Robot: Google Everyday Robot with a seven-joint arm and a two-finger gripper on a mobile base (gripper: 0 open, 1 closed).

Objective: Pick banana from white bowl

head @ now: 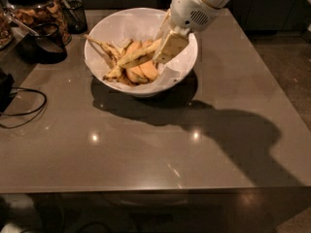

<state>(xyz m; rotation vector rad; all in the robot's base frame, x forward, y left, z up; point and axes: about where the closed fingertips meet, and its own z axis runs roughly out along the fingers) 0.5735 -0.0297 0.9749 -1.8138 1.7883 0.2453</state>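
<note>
Over the three-o'clock side of the bowl (127, 25) the gripper (167, 47) reaches down inside, and it looks clamped on the right tip of the banana (138, 57) — so the grasp seems made, with the lift clear of the rim left to do. Long, slim and pale yellow with brown streaks, the banana slants away toward eight o'clock, lying across the orange bananas (142, 72).

Dim, warm scene lit from overhead.
The gripper (167, 46), over the right side of the white bowl (112, 28), is brightly lit. The arm (204, 1) casts a broad shadow across the table (146, 169) to the right. Two small glare spots show near centre.
</note>
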